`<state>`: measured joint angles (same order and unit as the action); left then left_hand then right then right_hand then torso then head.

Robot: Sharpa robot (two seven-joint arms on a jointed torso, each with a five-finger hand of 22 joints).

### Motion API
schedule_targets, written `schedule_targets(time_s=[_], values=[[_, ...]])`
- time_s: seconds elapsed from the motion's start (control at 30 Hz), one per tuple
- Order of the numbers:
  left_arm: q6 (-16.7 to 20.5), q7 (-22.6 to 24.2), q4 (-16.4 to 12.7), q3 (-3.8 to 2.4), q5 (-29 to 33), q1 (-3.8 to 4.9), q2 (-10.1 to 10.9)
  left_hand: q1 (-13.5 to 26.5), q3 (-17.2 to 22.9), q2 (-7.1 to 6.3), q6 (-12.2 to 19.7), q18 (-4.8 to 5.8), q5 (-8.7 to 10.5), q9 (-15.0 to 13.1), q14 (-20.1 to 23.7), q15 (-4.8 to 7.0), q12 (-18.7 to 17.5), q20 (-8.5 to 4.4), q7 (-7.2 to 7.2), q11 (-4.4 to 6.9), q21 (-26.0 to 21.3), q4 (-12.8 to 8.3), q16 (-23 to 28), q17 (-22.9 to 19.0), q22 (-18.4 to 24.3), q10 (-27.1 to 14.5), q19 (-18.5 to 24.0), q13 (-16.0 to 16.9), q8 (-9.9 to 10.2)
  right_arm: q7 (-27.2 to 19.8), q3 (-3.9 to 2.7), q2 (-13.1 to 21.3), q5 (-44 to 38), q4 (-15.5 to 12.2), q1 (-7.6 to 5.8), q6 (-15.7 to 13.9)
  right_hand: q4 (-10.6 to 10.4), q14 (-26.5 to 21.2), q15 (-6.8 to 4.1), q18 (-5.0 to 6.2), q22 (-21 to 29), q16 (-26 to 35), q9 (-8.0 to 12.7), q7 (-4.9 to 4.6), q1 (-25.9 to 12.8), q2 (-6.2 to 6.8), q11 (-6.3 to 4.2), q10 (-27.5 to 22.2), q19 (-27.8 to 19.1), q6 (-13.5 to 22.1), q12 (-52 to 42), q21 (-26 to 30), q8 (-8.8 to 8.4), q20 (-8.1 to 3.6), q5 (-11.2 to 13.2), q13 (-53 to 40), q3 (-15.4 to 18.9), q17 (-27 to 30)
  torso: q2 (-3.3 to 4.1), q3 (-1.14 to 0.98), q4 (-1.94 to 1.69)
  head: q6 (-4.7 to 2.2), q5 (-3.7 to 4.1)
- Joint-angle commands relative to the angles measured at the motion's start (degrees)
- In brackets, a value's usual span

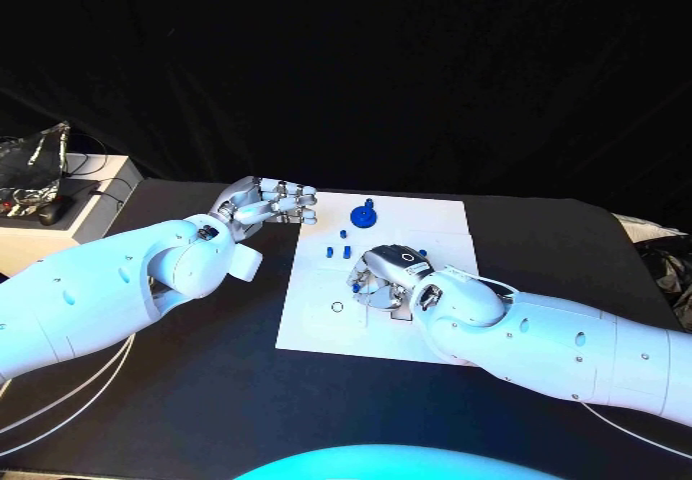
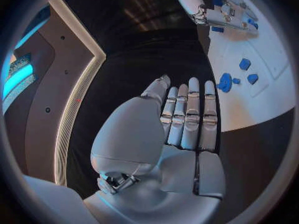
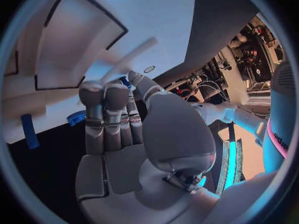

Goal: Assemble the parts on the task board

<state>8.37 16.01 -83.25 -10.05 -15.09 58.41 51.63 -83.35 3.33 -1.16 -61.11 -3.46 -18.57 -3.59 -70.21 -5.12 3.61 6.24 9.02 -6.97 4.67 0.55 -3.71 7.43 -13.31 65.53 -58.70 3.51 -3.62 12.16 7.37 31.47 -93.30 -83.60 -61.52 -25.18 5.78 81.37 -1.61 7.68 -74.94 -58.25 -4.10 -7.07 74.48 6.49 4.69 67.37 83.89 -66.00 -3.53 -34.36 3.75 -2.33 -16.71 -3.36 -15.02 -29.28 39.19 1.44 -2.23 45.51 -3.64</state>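
- The task board (image 1: pixel 433 215) lies flat in the middle of the black table (image 1: pixel 562 240); judged from this, it is placed within reach of both arms.
- The right hand (image 1: pixel 387 283) is lowered over the middle of the board, fingers curved downward. In the right wrist view a small blue piece (image 3: pixel 126 82) shows at the fingertips (image 3: pixel 104 92), apparently pinched; the hold cannot be confirmed.
- The left hand (image 1: pixel 267 207) hovers at the board's left edge, fingers extended side by side, holding nothing. It appears parked clear of the working hand.
- A round blue gear-like part (image 1: pixel 364 215) sits near the board's far edge; several small blue parts (image 1: pixel 340 249) lie just in front of it, between it and the right hand.
- No brand, label or writing can be read on the board or parts.
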Motion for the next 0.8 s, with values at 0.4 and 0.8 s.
schedule_targets(time_s=[0.4,0.8], values=[[-0.89,-0.13,0.36,-0.05,0.27,-0.02,-0.18,-0.56,-0.16,0.13,-0.04,0.90,-0.01,-0.03,0.33,0.04,-0.17,0.04,0.25,-0.22,0.10,0.07,0.15,-0.10,0.09,-0.32,-0.10,-0.06,-0.03,-2.14,-0.32,4.07,1.70,-3.54,0.05,-9.14,-10.37,-0.12,2.09,4.98,4.04,1.55,0.16,1.56,8.62,5.13,2.70,-12.61,2.40,7.40,-0.28,19.75,-0.17,2.10,-1.06,-0.01,11.14,0.94,-0.06,-0.11,0.10,-0.64,0.33],[-1.12,0.06,0.36,-0.05,0.31,-0.08,-0.19,-0.47,-0.22,0.13,-0.03,0.89,-0.01,-0.03,0.32,0.04,-0.18,0.05,0.19,-0.22,0.11,0.15,0.15,-0.10,0.15,-0.36,-0.10,-0.07,-0.03,-2.76,-1.62,13.03,8.49,-5.58,-4.63,-2.69,-0.49,-0.13,0.81,3.32,1.23,-0.19,0.22,1.09,5.45,1.08,0.59,-3.31,2.50,6.00,-0.17,13.49,-0.24,0.82,-0.26,-0.04,5.99,-0.35,-0.09,-0.03,0.61,-2.01,2.22]])
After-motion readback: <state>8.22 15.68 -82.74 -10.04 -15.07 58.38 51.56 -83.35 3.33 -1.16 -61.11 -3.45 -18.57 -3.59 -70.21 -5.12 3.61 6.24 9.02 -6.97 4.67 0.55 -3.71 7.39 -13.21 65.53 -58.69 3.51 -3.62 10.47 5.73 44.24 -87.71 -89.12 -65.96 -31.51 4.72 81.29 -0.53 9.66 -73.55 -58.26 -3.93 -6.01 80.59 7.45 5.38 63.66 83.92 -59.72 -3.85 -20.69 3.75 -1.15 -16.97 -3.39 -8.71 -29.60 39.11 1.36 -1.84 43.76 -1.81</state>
